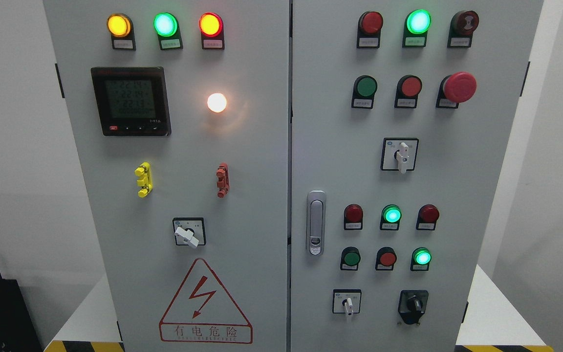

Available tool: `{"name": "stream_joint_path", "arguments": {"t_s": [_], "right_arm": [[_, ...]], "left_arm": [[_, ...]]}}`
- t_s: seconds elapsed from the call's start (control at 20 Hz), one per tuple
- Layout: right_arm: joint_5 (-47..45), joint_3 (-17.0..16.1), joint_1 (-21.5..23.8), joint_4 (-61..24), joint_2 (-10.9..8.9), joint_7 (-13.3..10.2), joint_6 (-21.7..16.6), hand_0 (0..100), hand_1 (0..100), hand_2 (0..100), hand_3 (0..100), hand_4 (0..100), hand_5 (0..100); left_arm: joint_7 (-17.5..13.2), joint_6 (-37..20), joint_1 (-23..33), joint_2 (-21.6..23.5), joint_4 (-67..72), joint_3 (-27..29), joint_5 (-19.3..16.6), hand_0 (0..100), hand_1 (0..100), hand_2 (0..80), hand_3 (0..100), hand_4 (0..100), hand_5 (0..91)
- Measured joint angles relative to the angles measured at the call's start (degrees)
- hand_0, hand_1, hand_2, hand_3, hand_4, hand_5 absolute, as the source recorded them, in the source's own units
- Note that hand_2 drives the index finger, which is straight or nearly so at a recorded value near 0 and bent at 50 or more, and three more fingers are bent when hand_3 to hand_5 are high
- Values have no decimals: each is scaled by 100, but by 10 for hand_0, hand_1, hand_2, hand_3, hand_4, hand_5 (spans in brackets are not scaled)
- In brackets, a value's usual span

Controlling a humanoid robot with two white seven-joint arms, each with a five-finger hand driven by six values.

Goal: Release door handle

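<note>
Presently no robot hand or fingers show in the head view, so their state cannot be told. Door handle [315, 223] sits flush and upright on the right door [457, 186], beside the seam, untouched by anything.

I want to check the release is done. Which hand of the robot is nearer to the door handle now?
Neither can be named: no left or right hand shows in the head view. The door handle sits alone on the right cabinet door, with nothing touching it.
</note>
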Motion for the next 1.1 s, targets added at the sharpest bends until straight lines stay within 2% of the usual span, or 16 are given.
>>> {"name": "stream_joint_path", "arguments": {"t_s": [0.2,0.25,0.3,0.35,0.45,0.55,0.65,0.75,0.9,1.1], "right_arm": [[292,-13,-16,16,50,-69,0,377,0,0,0,2,0],[382,-15,-20,25,77,-94,-1,381,0,0,0,73,11],[508,-20,-24,35,109,-145,-2,387,0,0,54,154,52],[645,-26,-26,47,142,-175,-5,391,0,0,94,193,70],[957,-42,-30,76,214,-211,-9,407,0,0,210,243,146],[1273,-61,-37,106,299,-242,-13,415,0,0,284,268,213],[1655,-86,-62,135,407,-258,-17,410,50,0,340,315,311],[2061,-109,-107,169,537,-295,-18,391,149,0,413,384,416],[2685,-135,-212,238,739,-470,-19,364,242,0,489,469,555],[3541,-155,-351,363,1004,-824,-21,321,313,0,557,544,658]], "left_arm": [[0,0,0,0,0,0,0,120,389,0,0,0,0],[0,0,0,0,0,0,0,120,389,0,0,0,0],[0,-1,0,0,0,0,0,120,389,0,0,0,0],[0,0,0,0,0,0,0,120,389,0,0,0,0],[0,0,0,0,0,0,0,120,389,0,0,0,0],[0,0,0,0,0,0,0,120,389,0,0,0,0],[0,0,0,0,0,0,0,120,389,0,0,0,0],[0,0,0,0,0,0,1,120,389,0,0,0,0],[0,0,0,0,0,0,1,120,389,0,0,0,0],[0,0,0,0,0,0,1,120,389,0,0,0,0]]}}
